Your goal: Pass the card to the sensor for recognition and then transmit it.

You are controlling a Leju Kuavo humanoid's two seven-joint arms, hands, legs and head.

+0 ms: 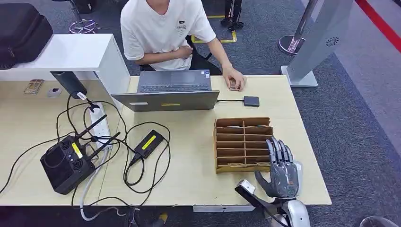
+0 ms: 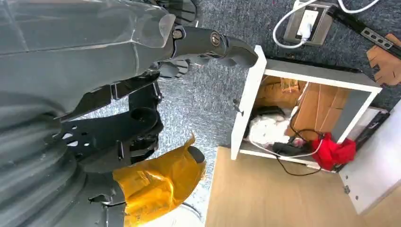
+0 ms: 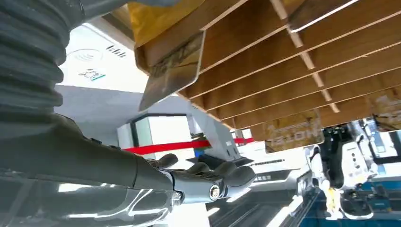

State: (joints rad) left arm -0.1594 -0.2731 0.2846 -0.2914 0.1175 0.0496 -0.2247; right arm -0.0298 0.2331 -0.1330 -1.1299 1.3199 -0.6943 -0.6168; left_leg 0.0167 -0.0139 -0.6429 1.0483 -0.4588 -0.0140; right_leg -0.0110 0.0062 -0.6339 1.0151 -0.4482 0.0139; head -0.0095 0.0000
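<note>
Lower right of frame, our right hand [image 1: 283, 170], fingers apart and empty, hovers beside the card rack [image 1: 243, 143]; card not yet taken, everything remains.

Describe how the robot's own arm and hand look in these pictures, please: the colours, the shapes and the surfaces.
The right hand has dark grey fingers with lighter segments and a thick grey thumb, on a silver arm with a rounded shell. In the wrist views, each hand, the left hand included, sits behind a grey ribbed cover and a clear glossy casing; small round metal screws mark the index finger.
</note>
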